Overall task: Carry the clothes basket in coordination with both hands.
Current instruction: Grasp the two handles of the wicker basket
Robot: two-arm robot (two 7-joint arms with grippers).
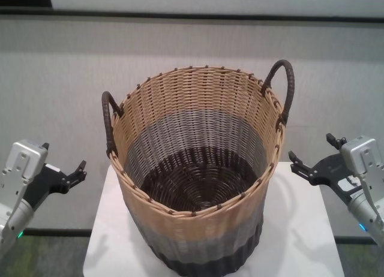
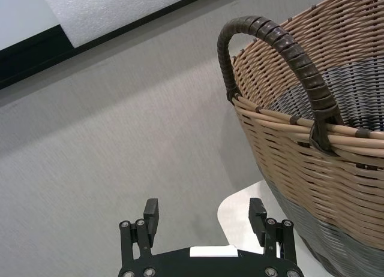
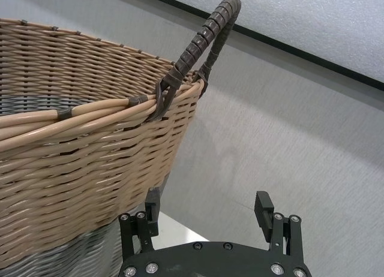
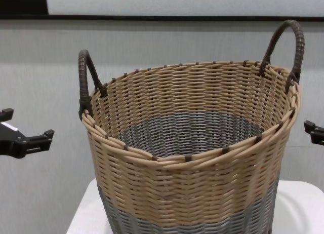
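Basket stands on white table; left gripper and right gripper flank it, fingers apart.

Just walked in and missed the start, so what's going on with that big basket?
The robot is set up to lift the clothes basket with both arms, but nothing is gripped yet. The basket stands upright and empty on a small white table. The left pincer hangs open off the basket's left side, and the right pincer hangs open off its right side, both clear of the wicker. The left handle and right handle are untouched.
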